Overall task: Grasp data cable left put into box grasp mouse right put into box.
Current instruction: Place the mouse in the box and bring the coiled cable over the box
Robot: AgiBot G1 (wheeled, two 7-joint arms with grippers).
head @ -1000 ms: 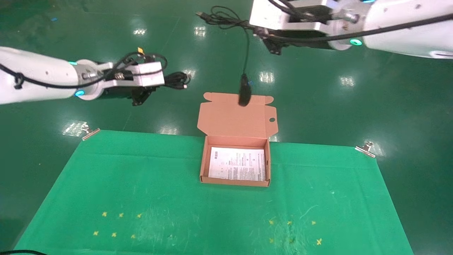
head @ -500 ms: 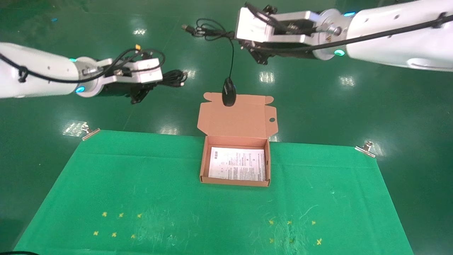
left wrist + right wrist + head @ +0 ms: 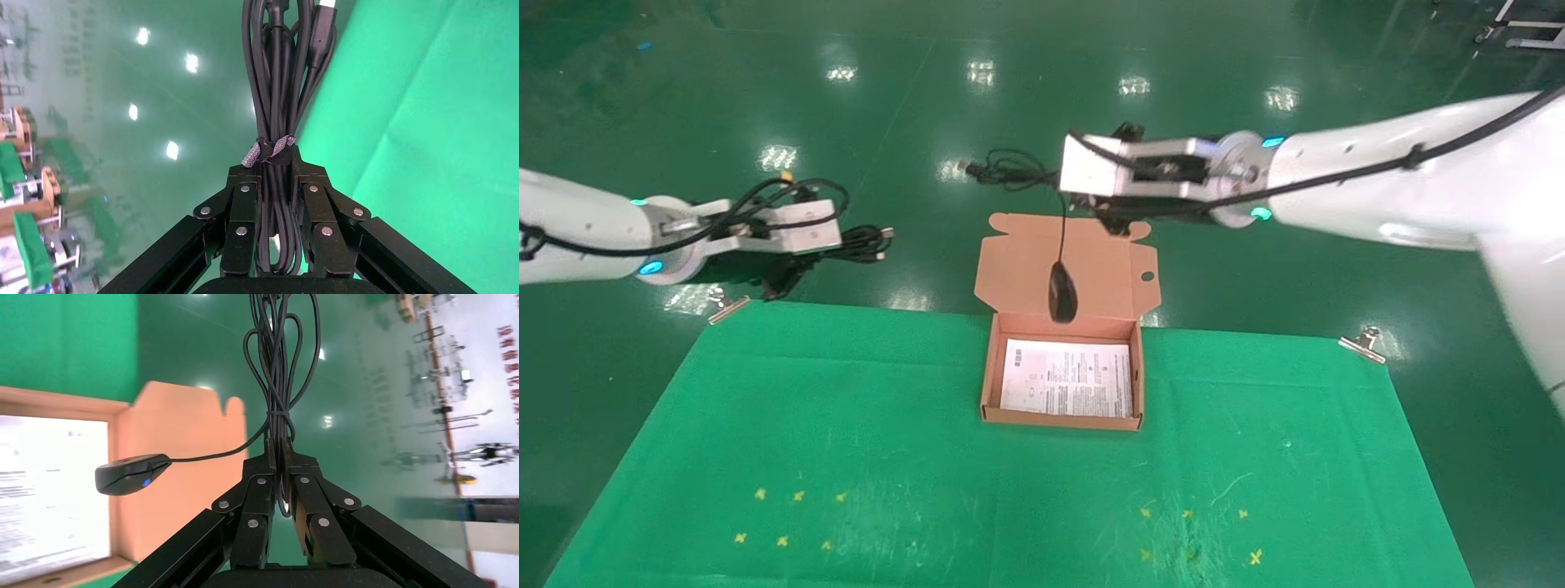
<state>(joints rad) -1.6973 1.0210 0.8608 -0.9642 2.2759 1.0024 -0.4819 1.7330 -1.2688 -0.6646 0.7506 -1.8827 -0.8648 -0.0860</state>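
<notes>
Because the counter (image 3: 846, 425) carries the open box (image 3: 987, 384) at its far middle edge, both arms are moving beyond it. The right pincer (image 3: 1054, 171) is clenched on the bundled cord, so the mouse (image 3: 1062, 296) dangles before the raised lid, just above the tray. The left pincer (image 3: 834, 243), off to the left, grips the data cable (image 3: 862, 243) at its tie.

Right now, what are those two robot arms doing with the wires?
They are packing a box. The right gripper is shut on the bundled cord of a mouse, so the mouse dangles in front of the open lid, just above the box. The left gripper is shut on a coiled cable and is off to the left, beyond the table's far edge. Only a printed sheet lies in the box.
</notes>
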